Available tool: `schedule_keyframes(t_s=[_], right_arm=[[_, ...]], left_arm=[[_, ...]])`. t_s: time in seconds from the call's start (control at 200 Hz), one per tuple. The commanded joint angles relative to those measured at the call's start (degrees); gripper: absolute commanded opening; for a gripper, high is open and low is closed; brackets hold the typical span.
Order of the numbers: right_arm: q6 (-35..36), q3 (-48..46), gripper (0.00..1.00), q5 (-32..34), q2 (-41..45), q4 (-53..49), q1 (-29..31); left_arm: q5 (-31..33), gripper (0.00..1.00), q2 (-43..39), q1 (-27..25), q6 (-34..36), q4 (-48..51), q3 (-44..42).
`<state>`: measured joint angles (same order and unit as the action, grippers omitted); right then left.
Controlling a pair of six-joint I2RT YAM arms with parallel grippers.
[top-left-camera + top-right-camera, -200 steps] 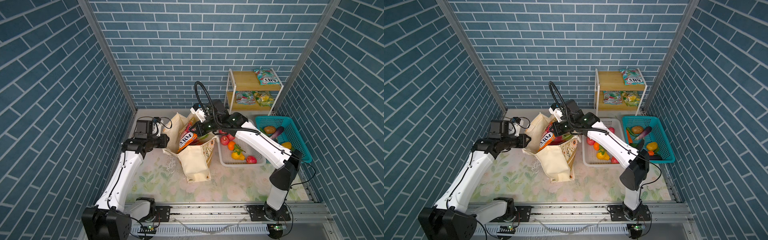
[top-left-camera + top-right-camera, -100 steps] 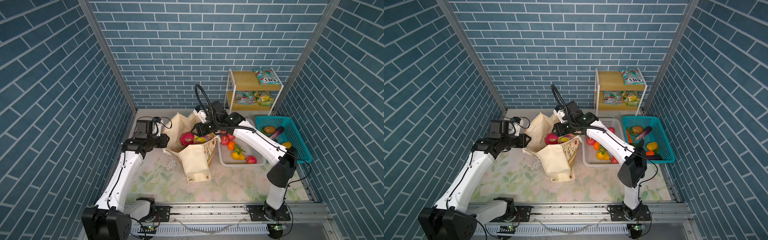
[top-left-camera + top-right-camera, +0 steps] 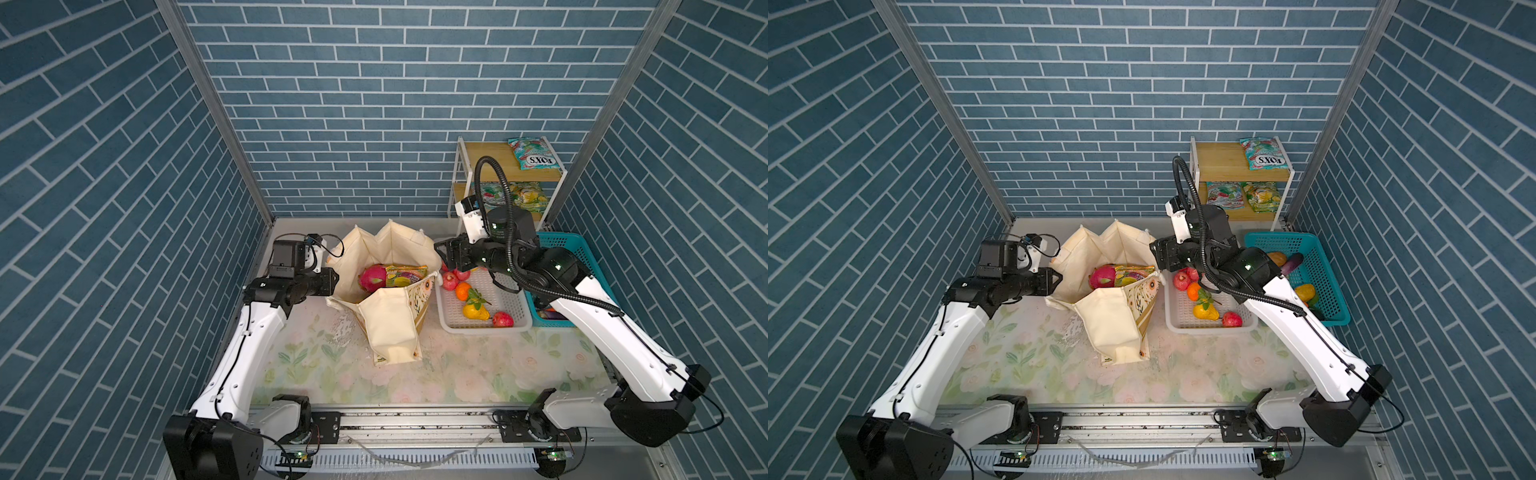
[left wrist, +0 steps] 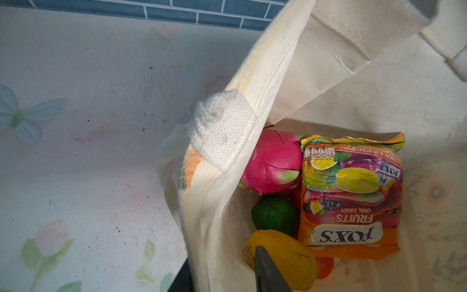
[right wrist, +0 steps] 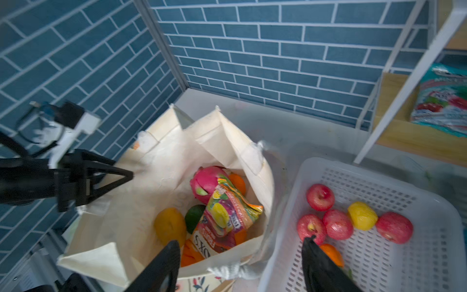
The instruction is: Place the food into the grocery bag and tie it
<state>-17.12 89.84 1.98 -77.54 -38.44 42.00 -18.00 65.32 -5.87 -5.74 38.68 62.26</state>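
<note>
— Right, where do the hands stand?

— My right gripper (image 5: 240, 242) is spread wide and empty. It hangs over the gap between the grocery bag (image 3: 390, 328) and the white basket (image 5: 290, 202). My left gripper (image 3: 332, 284) is partly open at the bag's rim on the side away from the basket, near a white handle (image 4: 222, 131). The mouth stands open and nothing is tied.

— What's in?

— The dragon fruit (image 4: 270, 164), with a FOX'S packet (image 4: 351, 194) lying against it. A green fruit (image 4: 274, 215) and a yellow fruit (image 4: 290, 250) sit beside them. The red apples (image 5: 320, 197) lie in the basket.

— So, another fetch?

— I judge so. I'd take the nearest apple from above, jaws either side of its widest part, and lift it clear of the basket wall. Then cross the rim high and let go low beside the packet. The left must hold the rim taut, or the cloth may fold in.
</note>
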Motion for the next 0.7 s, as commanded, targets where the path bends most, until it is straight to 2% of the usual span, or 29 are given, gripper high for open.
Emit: schedule_keyframes(t_s=[0.0,0.09,0.15,0.19,0.275,0.32,0.39,0.48,0.585,0.695], right_arm=[[-4.7,-4.6,0.75,0.2,-3.4,0.1,-1.6],[-7.7,-6.2,0.74,-1.9,-5.6,1.5,-3.3],[-9.3,-6.5,0.67,-4.1,-7.6,2.1,-4.2],[-10.1,-6.1,0.57,-4.8,-9.0,1.8,-4.6],[-10.8,-4.2,0.29,-6.7,-11.2,0.7,-4.6],[-11.1,-3.4,0.15,-10.4,-11.3,1.3,-4.4],[-11.5,-2.2,0.0,-11.8,-11.0,1.9,-3.5],[-11.3,0.4,0.0,-11.3,-10.3,0.5,-1.5],[-11.6,2.8,0.0,-9.8,-8.7,-0.4,1.2],[-13.0,3.1,0.0,-8.8,-6.6,0.3,3.1]], left_arm=[[-0.6,0.38,-0.1,-0.3,-0.3,-0.4,-1.0],[-0.6,0.38,0.2,-0.4,-0.3,-0.6,-1.1],[-0.6,0.38,0.2,-0.5,-0.2,-0.7,-1.1],[-0.6,0.38,0.4,-0.8,0.1,-0.7,-1.0],[-0.8,0.37,0.2,-1.9,0.7,-0.6,-0.4],[0.3,0.37,0.1,-2.9,1.2,0.7,1.1],[2.9,0.36,-0.3,-6.1,2.6,4.2,5.2],[5.6,0.36,0.6,-10.1,3.0,10.5,13.2],[4.7,0.36,3.6,-13.3,0.1,16.9,22.8],[6.0,0.36,6.5,-17.2,-3.0,21.1,28.8]])
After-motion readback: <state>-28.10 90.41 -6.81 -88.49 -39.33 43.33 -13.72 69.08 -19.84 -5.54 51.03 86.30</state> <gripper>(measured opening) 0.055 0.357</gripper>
